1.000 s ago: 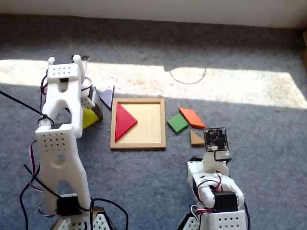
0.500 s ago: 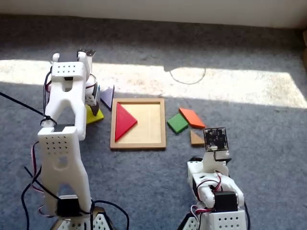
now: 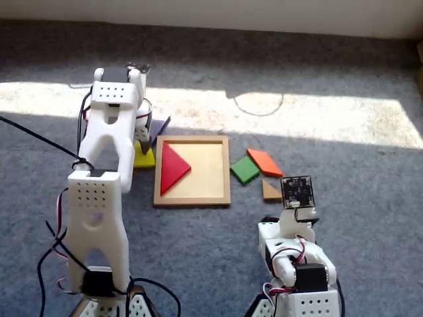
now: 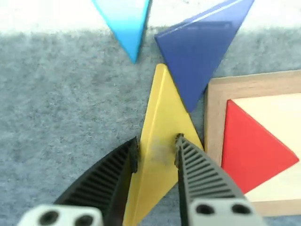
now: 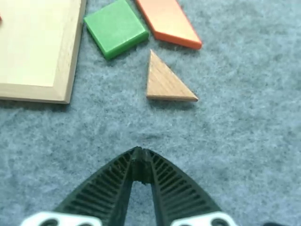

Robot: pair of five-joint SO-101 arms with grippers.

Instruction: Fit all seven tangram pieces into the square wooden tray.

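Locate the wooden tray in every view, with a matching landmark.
High view: wooden tray at centre, between yellow triangle and green square.
Left wrist view: its corner, beside the yellow triangle.
Right wrist view: its corner, near the green square.
Landmarks: yellow triangle ties high to left wrist; green square, high to right wrist.

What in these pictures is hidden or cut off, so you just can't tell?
Light blue triangle: left wrist view, its wide end is cut off by the picture's edge.
Yellow triangle: high view, the left arm covers most of it; whether the left gripper grips it is unclear.
Tray: right wrist view, mostly cut off by the edge.
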